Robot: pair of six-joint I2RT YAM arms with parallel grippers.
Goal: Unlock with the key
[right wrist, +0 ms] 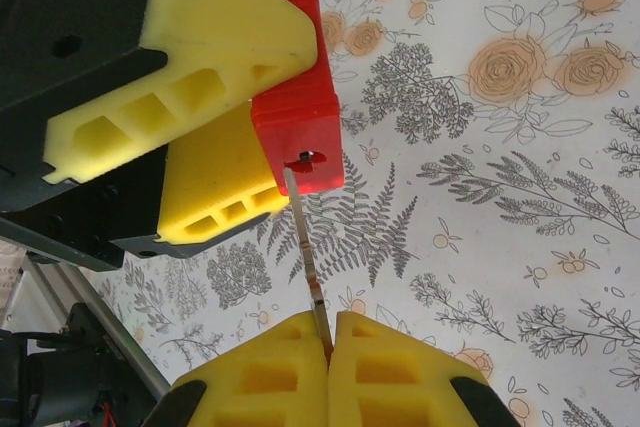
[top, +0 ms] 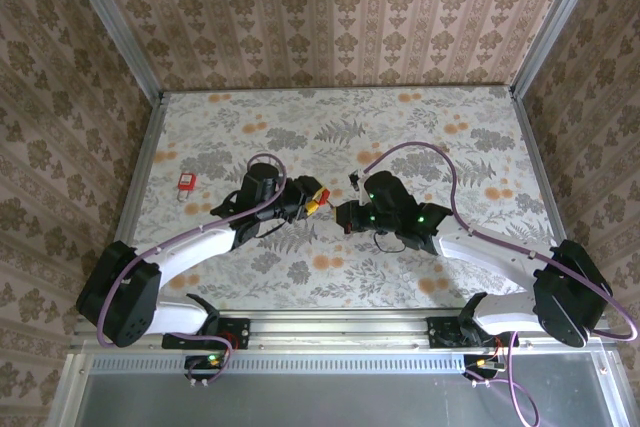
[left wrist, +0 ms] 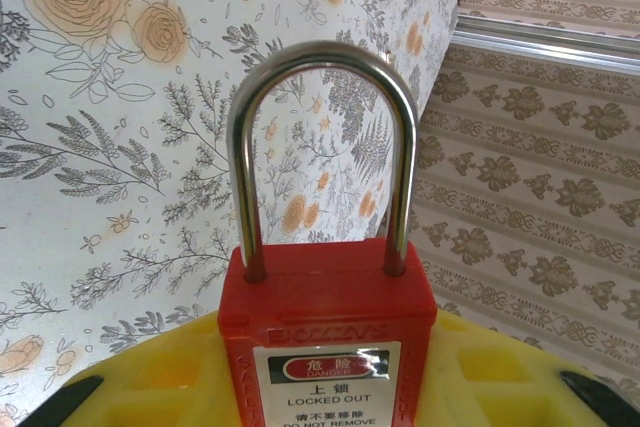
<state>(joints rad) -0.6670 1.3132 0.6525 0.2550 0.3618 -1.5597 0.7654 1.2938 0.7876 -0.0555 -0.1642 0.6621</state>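
Right hand [right wrist: 330, 325]: pinched shut on the key [right wrist: 308, 247], a thin blade I judge stiff but bendable if levered; tip at the padlock [right wrist: 298, 122] keyway. Padlock: raised off the desk [top: 400, 127]; hard, slick body, I'd grip its flat sides. Left hand [top: 303, 199], behind the padlock: clamped on that body.

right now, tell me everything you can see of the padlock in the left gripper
The padlock has a red plastic-looking body and a silvery metal shackle, both legs seated in the body, so it looks locked. A white label reads DANGER, LOCKED OUT. The left gripper clamps its body between yellow fingers, off the table. The key, held by the right gripper, has its tip at the keyhole.
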